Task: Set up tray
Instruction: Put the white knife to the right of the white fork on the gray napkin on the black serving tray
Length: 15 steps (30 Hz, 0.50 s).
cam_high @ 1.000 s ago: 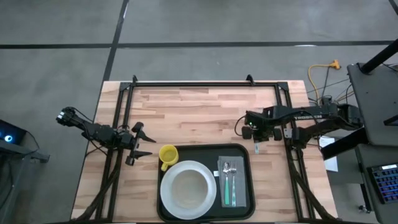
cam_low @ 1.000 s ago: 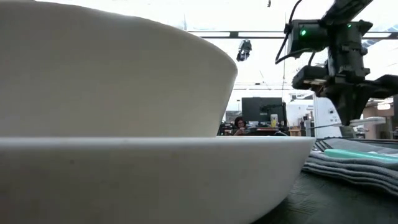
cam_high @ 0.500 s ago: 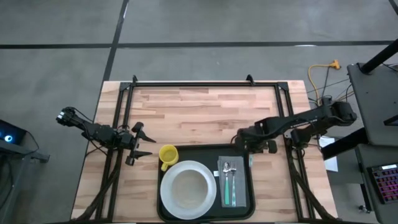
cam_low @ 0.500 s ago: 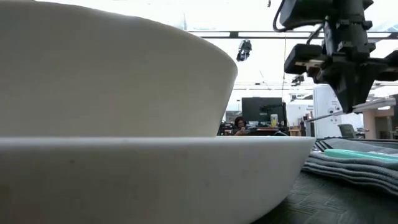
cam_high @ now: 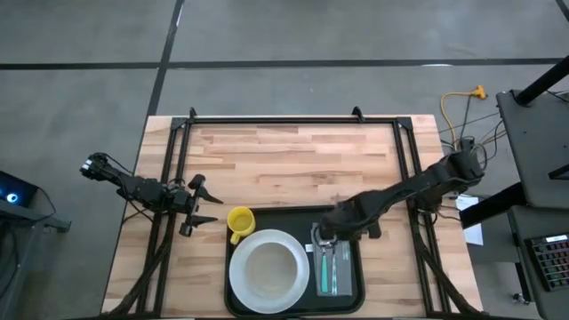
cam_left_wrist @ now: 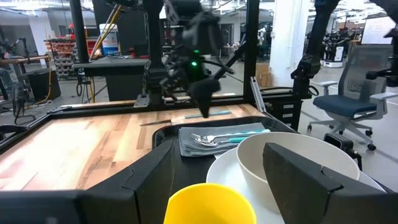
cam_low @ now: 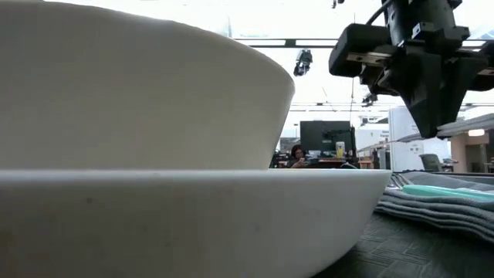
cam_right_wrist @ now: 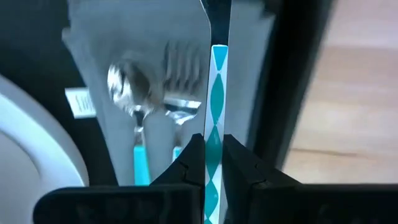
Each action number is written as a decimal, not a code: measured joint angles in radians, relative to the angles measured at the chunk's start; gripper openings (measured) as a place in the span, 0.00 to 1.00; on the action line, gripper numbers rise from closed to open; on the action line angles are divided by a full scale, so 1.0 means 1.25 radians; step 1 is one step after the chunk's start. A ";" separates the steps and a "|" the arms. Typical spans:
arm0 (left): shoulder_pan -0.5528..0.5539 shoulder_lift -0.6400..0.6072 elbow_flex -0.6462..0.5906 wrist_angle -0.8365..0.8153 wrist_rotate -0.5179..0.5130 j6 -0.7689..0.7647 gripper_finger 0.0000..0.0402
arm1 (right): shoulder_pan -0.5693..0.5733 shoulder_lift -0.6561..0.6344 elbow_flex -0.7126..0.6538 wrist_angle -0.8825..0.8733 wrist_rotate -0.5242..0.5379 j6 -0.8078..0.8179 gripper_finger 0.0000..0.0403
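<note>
The black tray (cam_high: 355, 286) lies at the table's near edge and carries a white plate (cam_high: 240, 283) with a white bowl (cam_high: 269, 269) in it. A grey napkin (cam_high: 341, 267) on the tray bears a spoon (cam_right_wrist: 127, 84) and a fork (cam_right_wrist: 180, 74). A yellow cup (cam_high: 240, 221) stands at the tray's far left corner. My right gripper (cam_high: 330, 234) hangs over the napkin's far end, shut on a knife (cam_right_wrist: 216, 81) with a teal-patterned handle. My left gripper (cam_high: 206, 204) waits open at the table's left, pointing at the cup. My right gripper pinches the knife's teal-and-white handle (cam_right_wrist: 216, 134) between its two fingers (cam_right_wrist: 188, 163). The fingers come from above, pointing steeply down, and lie across the knife. The knife hangs about level, lifted clear above the napkin, its blade (cam_right_wrist: 215, 22) reaching out past the fingers.
Bare wooden tabletop (cam_high: 284, 164) stretches beyond the tray to the far edge. A black frame (cam_high: 293, 118) runs round the table. In the low view the plate and bowl (cam_low: 139, 116) fill the near ground. Beyond the table are a desk and chairs (cam_left_wrist: 348, 106).
My right gripper has carried the knife from beyond the tray's far right corner toward the table's near left, to above the napkin's far end, rolling a little on the way. It has stayed shut on the knife.
</note>
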 joint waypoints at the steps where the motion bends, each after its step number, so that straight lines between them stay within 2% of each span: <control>1: 0.000 0.000 0.000 0.000 0.000 0.000 0.56 | 0.011 0.014 0.011 0.003 0.000 0.009 0.04; 8: 0.000 0.000 0.000 0.000 0.000 0.000 0.56 | 0.086 0.091 0.071 0.029 -0.001 0.081 0.04; 15: 0.000 0.000 0.000 0.000 0.000 0.000 0.56 | 0.149 0.108 0.069 0.079 0.004 0.175 0.04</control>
